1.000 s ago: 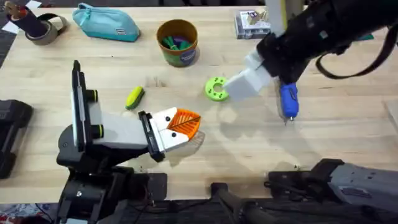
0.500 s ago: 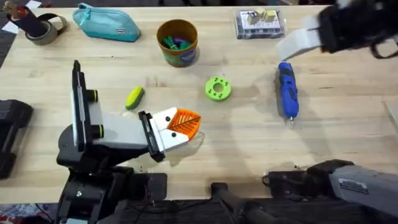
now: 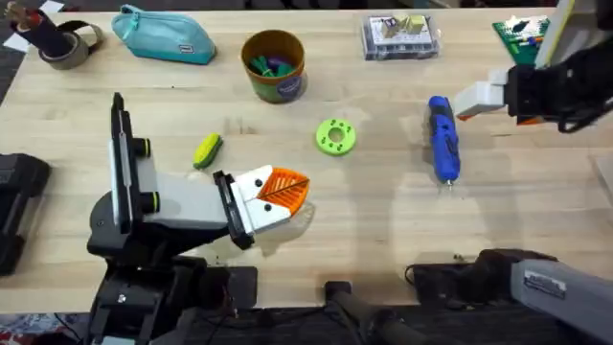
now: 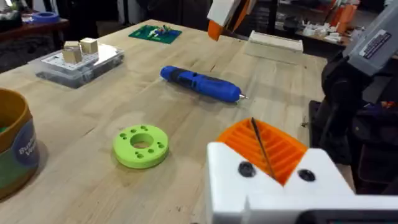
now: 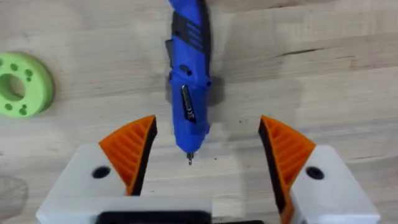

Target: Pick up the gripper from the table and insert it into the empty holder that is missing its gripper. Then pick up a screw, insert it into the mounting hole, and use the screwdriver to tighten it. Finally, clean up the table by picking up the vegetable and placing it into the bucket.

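The blue screwdriver [image 3: 442, 139] [image 4: 200, 84] lies flat on the table, right of centre, bit toward me. My right gripper [image 3: 469, 99] [image 5: 207, 124] [image 4: 217, 18] hovers just right of its far end, open and holding nothing. In the right wrist view the screwdriver [image 5: 188, 81] runs down between the two orange pads. The yellow-green vegetable [image 3: 207, 150] rests left of centre. Behind it stands the bucket [image 3: 273, 65] [image 4: 12, 149] with coloured bits inside. My left gripper [image 3: 280, 190] [image 4: 261, 134] sits low near the front, shut on nothing. I cannot make out a screw or a holder.
A lime-green disc with holes [image 3: 335, 137] [image 4: 141, 146] [image 5: 22, 84] lies mid-table. At the back are a teal pouch [image 3: 165, 36], a tape roll [image 3: 67, 43], a clear box [image 3: 400, 36] [image 4: 78, 59] and a green board [image 3: 522, 34].
The right arm has swung from over the disc out to the right side. The screwdriver now lies uncovered, in the same place as before. The left arm has not moved.
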### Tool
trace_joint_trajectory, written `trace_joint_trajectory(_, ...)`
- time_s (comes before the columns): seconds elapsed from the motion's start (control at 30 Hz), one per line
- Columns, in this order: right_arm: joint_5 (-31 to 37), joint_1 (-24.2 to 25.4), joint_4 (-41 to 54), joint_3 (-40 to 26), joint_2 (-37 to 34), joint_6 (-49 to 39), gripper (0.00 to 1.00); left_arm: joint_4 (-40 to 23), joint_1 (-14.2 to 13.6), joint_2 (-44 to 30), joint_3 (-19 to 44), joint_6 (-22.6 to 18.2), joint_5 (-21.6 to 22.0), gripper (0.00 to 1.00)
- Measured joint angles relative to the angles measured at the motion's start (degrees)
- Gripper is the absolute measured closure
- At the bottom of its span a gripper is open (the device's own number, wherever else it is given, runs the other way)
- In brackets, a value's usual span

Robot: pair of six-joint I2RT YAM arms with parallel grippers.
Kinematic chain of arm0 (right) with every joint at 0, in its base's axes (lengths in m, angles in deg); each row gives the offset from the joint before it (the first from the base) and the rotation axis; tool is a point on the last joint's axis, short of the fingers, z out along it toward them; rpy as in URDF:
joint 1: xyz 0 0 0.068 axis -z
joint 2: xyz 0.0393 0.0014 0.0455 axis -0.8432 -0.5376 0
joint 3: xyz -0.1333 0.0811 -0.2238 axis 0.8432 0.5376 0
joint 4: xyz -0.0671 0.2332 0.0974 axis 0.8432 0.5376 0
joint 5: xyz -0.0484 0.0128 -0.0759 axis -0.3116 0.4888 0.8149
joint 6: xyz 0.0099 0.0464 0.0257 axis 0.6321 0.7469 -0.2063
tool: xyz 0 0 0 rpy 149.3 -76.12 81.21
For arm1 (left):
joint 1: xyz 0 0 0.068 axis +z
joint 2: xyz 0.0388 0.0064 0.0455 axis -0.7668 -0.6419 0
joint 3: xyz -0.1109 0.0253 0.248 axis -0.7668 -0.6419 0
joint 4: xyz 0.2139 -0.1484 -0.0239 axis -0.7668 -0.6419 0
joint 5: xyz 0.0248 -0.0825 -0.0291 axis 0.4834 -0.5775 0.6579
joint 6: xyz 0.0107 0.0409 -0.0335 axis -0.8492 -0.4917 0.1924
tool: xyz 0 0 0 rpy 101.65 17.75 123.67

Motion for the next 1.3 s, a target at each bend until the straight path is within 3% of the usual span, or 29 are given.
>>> trace_joint_trajectory(0.5, -4.49, 2.29, -11.15, 0.25, -18.73, -0.37, 0.014, 0.0, 0.0, 0.01, 0.0, 0.0, 0.11, 0.995)
trace_joint_trajectory(1.3, -4.13, 0.53, -16.95, 0.25, -29.7, -3.59, 0.014, 0.02, 0.04, 0.01, 0.0, 0.0, 0.43, 0.995)
